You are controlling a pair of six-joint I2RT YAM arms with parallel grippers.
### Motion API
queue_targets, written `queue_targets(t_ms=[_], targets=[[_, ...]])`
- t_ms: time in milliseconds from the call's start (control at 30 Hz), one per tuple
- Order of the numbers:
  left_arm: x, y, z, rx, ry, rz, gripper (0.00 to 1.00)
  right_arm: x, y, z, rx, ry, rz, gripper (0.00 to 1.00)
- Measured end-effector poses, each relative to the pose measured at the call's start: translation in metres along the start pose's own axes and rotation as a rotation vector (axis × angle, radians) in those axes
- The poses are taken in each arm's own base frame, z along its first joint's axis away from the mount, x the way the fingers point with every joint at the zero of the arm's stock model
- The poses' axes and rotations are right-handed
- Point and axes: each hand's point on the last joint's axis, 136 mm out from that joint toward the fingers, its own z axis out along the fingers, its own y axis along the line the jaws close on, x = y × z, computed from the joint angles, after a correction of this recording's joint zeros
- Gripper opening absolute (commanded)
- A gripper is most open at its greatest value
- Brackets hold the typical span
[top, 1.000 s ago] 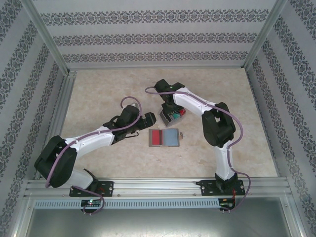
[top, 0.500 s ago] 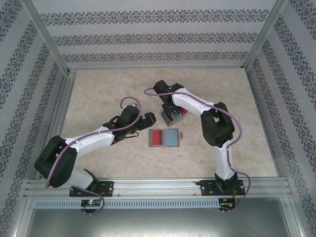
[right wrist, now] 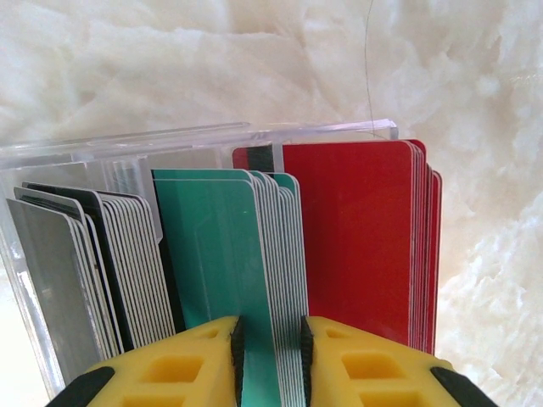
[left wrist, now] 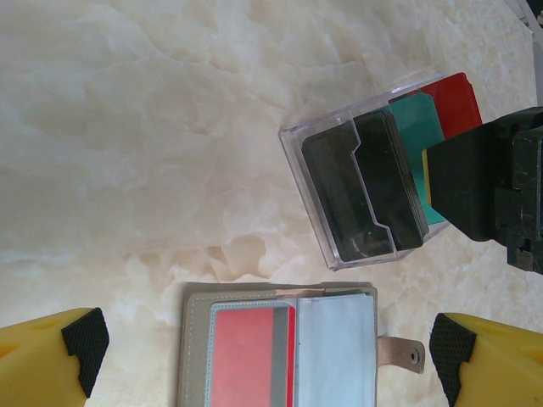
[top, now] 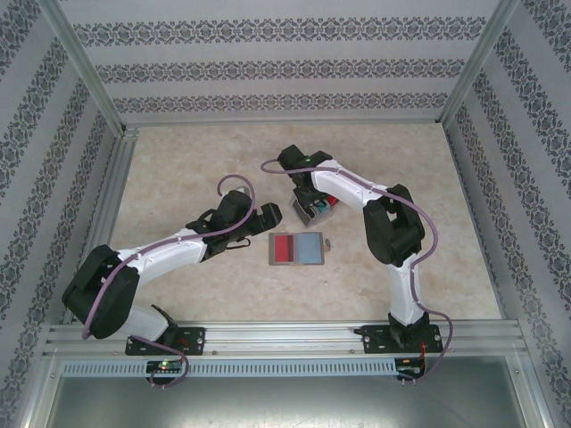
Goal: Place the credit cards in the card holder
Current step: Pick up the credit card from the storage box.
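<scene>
The credit cards stand on edge in three stacks, dark grey, teal and red. My right gripper reaches down over them, its pads pressed on both sides of the teal stack. The card holder lies open and flat, with one red card in its left pocket and a pale grey sleeve on the right. My left gripper hovers wide open above the card holder and touches nothing. From above, the card holder lies just in front of the cards, between both arms.
A clear plastic box holds the card stacks, just beyond the holder's far edge. The right arm's black wrist hangs over the box's right end. A strap with a snap sticks out of the holder's right side. Bare marbled tabletop lies to the left.
My right gripper's jaws have narrowed onto the teal stack and the wrist has shifted slightly over the box. The left arm and the card holder have not moved.
</scene>
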Motion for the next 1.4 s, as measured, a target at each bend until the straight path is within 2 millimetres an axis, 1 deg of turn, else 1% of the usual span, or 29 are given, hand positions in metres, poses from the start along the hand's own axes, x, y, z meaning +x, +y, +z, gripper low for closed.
queue_targets(t_ms=[167,200,233,267,333,600,667,700,800,1000,1067,1133,1233,1300,1400], targets=[[0.000,0.000,0.000,0.000,0.000,0.000,0.99,-0.001,-0.001,-0.001,0.000,-0.005,0.005,0.25],[0.000,0.000,0.000,0.000,0.000,0.000,0.99,0.000,-0.001,-0.001,0.000,-0.005,0.004,0.22],[0.000,0.000,0.000,0.000,0.000,0.000,0.99,0.000,-0.001,-0.002,-0.001,-0.006,0.005,0.16],[0.000,0.000,0.000,0.000,0.000,0.000,0.99,0.000,-0.001,-0.002,-0.003,-0.006,0.008,0.15],[0.000,0.000,0.000,-0.001,0.000,-0.001,0.99,0.000,-0.002,-0.002,-0.002,-0.008,0.006,0.17],[0.000,0.000,0.000,-0.001,0.000,-0.003,0.99,-0.001,-0.004,-0.001,-0.005,-0.010,0.014,0.15],[0.000,0.000,0.000,-0.001,0.001,-0.003,0.99,-0.001,-0.004,-0.001,-0.005,-0.011,0.015,0.09],[0.000,0.000,0.000,-0.001,0.001,-0.003,0.99,-0.001,-0.004,-0.001,-0.005,-0.011,0.018,0.09],[0.000,0.000,0.000,-0.001,0.001,-0.003,0.99,-0.003,-0.004,-0.006,-0.014,-0.022,0.024,0.05],[0.000,0.000,0.000,-0.001,0.001,-0.004,0.99,-0.007,-0.006,-0.025,-0.050,-0.062,0.041,0.05],[0.000,0.000,0.000,-0.001,0.001,-0.004,0.99,-0.009,-0.007,-0.030,-0.062,-0.074,0.046,0.04],[0.001,0.001,0.001,-0.002,0.003,-0.004,0.99,-0.009,-0.008,-0.033,-0.070,-0.078,0.051,0.04],[0.002,0.001,0.001,-0.003,0.009,-0.004,0.99,-0.007,-0.005,-0.032,-0.096,-0.068,0.054,0.00],[0.003,0.001,0.002,-0.003,0.012,-0.004,0.99,-0.006,-0.004,-0.033,-0.115,-0.063,0.062,0.00],[0.003,0.001,0.001,-0.002,0.012,-0.007,0.99,-0.003,-0.003,-0.041,-0.143,-0.068,0.077,0.00]])
